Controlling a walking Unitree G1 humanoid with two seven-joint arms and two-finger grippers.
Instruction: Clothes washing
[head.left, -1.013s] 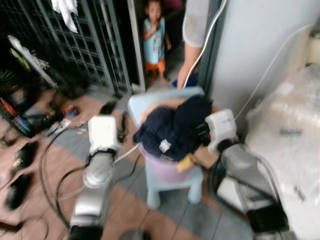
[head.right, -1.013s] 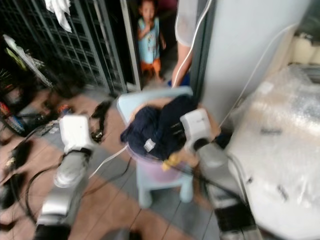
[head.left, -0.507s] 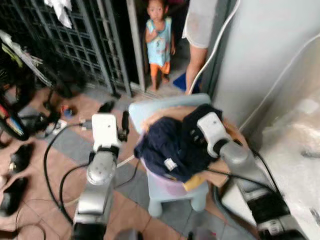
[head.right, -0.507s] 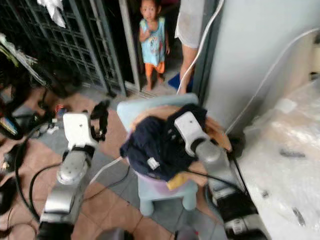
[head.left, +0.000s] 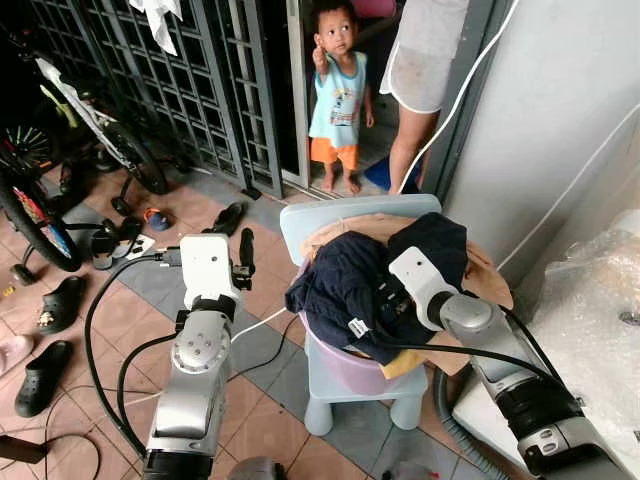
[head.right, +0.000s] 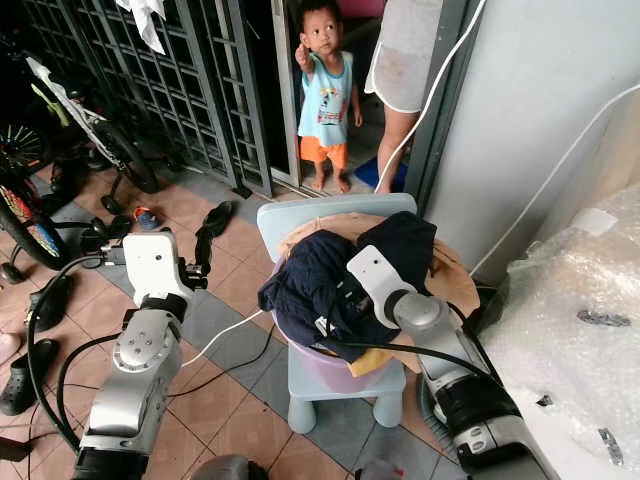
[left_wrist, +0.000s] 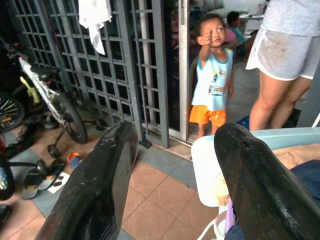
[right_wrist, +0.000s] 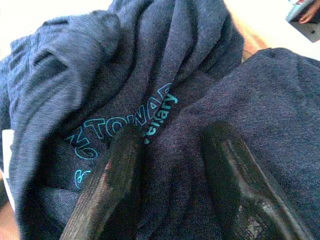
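A heap of navy clothes (head.left: 345, 285) fills a purple basin (head.left: 345, 365) that rests on a light blue plastic chair (head.left: 345, 212). A tan cloth (head.left: 482, 272) lies under the heap at the back. My right gripper (right_wrist: 172, 136) is open and pushed down into the heap, with a fold of navy fabric with teal lettering (right_wrist: 125, 120) between its fingers (right_wrist: 115, 170). In the eye views its white wrist (head.left: 420, 282) sits on top of the pile. My left gripper (left_wrist: 172, 137) is open and holds nothing, raised to the left of the chair (head.left: 243, 255).
A child (head.left: 338, 95) and a standing person's legs (head.left: 412, 120) fill the doorway behind the chair. A metal gate (head.left: 150, 70), a bicycle (head.left: 60, 140), sandals (head.left: 42, 375) and black cables (head.left: 105, 340) lie to the left. A bubble-wrapped appliance (head.left: 600, 320) stands at the right.
The camera has swung and the picture has sharpened. My right gripper has come from the pile's right side onto its top and into the navy fabric. The left arm stays beside the chair.
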